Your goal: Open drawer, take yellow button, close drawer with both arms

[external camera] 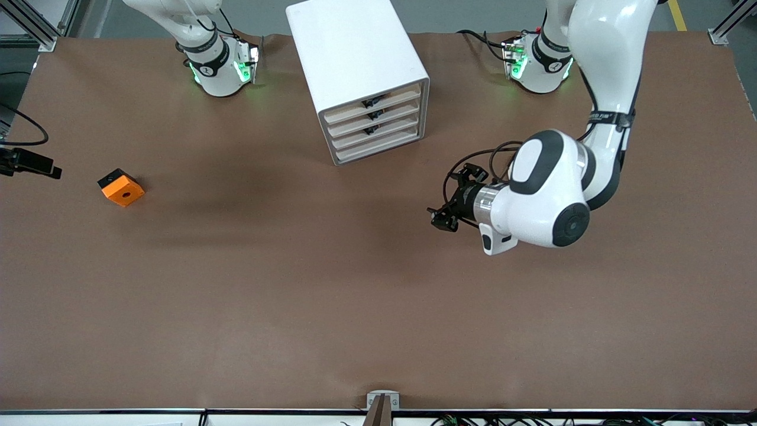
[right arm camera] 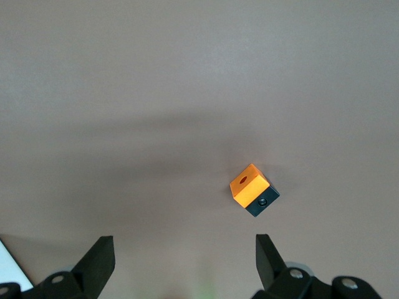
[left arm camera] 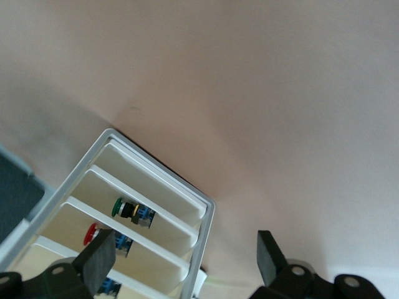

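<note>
1. Between the two arm bases stands the cabinet [external camera: 357, 65], its long axis running from the bases toward the front camera; its open face turns toward that camera and slightly toward the left arm's end.
2. Four alike drawers sit stacked in it, and the drawer [external camera: 374, 102] of the task, the uppermost, is pushed in like the rest.
3. Small buttons lie in the drawers; the left wrist view shows a green button [left arm camera: 118, 207] and a red button [left arm camera: 91, 233]. I cannot tell which drawer holds an orange-yellow one.
4. One orange block [external camera: 121, 187] lies well apart, toward the right arm's end.
5. Left gripper [external camera: 448, 207] hangs over bare table in front of the cabinet, fingers [left arm camera: 269, 256] spread wide, holding nothing.
6. Right gripper [right arm camera: 184, 261] shows at the left edge of the front view, above the table near the block, likewise spread and empty.
</note>
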`<action>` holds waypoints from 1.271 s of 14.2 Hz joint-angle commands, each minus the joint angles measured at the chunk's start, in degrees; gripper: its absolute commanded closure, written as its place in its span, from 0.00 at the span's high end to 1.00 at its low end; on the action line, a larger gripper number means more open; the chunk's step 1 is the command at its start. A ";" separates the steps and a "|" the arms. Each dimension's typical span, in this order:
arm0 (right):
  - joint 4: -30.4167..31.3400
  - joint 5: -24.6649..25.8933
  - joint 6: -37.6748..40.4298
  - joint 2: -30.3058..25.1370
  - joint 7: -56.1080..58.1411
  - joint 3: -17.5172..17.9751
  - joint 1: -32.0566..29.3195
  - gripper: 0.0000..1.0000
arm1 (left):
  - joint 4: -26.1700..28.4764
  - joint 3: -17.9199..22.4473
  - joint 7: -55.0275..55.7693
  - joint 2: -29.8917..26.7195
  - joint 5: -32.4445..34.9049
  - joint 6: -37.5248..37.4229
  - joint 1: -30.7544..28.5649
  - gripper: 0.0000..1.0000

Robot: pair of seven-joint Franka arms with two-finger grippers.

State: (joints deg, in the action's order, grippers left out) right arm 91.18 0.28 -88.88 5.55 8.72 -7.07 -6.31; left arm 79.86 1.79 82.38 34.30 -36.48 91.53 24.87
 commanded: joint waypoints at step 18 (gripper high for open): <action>-1.18 -4.58 2.04 0.33 -8.62 1.09 0.42 1.00 | 2.31 -2.93 39.61 9.73 -15.11 -23.68 0.45 0.51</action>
State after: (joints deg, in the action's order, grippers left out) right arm 90.73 -2.95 -88.01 5.61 2.36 -5.98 -6.02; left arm 80.43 -0.55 120.97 44.60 -50.57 68.70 25.15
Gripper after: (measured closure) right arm 0.000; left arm 0.256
